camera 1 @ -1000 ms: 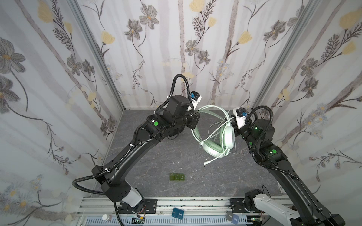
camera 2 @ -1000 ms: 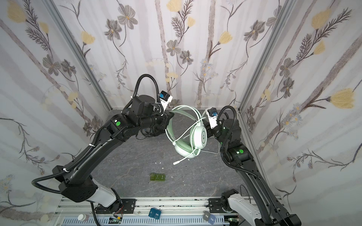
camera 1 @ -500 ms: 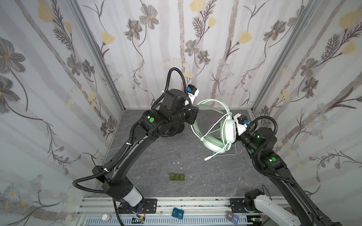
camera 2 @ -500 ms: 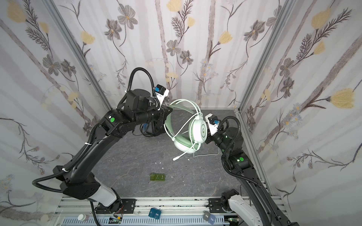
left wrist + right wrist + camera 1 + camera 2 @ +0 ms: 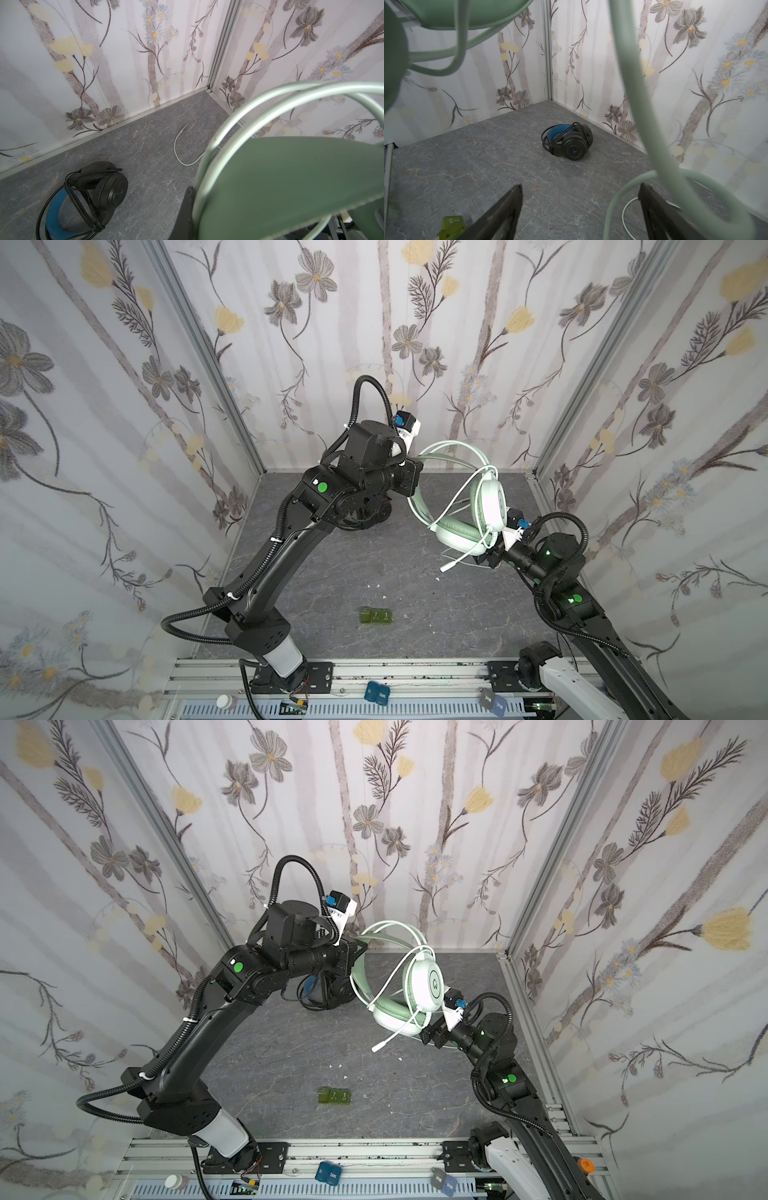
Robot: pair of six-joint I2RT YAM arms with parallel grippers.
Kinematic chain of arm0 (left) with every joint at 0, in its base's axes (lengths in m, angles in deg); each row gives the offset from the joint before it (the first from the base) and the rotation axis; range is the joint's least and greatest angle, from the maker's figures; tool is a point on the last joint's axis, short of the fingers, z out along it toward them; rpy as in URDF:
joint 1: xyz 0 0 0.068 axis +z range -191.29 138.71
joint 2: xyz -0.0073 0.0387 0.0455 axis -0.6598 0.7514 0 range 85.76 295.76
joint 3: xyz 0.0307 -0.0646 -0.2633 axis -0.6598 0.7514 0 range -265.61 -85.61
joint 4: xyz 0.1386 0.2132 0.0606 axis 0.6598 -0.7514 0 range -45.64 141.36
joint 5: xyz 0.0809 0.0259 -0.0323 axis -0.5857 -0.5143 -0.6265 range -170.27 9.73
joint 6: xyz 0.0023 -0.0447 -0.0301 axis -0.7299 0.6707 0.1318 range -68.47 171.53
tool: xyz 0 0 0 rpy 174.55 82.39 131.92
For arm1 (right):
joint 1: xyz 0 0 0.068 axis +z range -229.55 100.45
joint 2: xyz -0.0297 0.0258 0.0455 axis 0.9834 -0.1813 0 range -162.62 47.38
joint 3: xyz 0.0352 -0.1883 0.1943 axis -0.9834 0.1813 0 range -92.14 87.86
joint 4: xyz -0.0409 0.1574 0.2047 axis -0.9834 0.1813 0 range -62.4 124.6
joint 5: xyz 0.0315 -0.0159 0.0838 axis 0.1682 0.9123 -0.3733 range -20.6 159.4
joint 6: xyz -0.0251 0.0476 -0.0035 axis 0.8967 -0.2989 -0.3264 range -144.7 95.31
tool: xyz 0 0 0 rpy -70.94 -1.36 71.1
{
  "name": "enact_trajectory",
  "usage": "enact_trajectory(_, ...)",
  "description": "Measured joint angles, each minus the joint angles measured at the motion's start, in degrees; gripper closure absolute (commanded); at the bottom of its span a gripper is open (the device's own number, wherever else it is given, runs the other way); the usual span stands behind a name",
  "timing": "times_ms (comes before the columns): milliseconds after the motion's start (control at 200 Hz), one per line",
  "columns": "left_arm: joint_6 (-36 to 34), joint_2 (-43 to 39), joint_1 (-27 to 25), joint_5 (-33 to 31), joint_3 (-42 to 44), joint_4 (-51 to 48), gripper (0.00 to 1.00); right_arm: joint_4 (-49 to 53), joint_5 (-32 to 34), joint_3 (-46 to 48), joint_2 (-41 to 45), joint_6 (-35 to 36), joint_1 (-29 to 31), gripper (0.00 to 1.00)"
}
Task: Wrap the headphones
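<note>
The left gripper (image 5: 410, 484) is clamping the headband of the mint-green headset (image 5: 492, 502), which is hanging above the far right part of the table (image 5: 374, 564) with its pale cable (image 5: 455, 497) looping across the cups. The right gripper (image 5: 580, 186) is standing wide open just below, grasping nothing. The wrist views alone are clearly showing the black headset (image 5: 571, 143), lying cable-wrapped on the table toward the back wall (image 5: 374, 344).

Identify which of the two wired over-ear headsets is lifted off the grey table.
The pale mint-green over-ear headset: it hangs above the grey marbled table, while the black headset with the blue headband lies on it.
</note>
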Motion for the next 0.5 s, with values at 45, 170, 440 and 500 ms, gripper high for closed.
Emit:
enact_trajectory(45,0.0,0.2,0.0,0.2,-0.3,-0.2,1.0,-0.5,0.0,0.1,-0.2,-0.5,-0.2,0.14)
enact_trajectory(170,0.2,0.5,0.0,0.4,-0.9,-0.3,1.0,-2.8,0.5,0.3,-1.0,-1.8,-0.4,0.17)
enact_trajectory(440,0.6,1.0,0.1,1.3,-1.4,-0.2,1.0,-7.0,2.2,-0.4,-4.4,-3.6,-0.5,0.33)
enact_trajectory(500,0.7,1.2,0.1,1.4,-1.4,-0.2,1.0,-7.8,2.7,-1.0,-5.2,-3.8,-0.5,0.42)
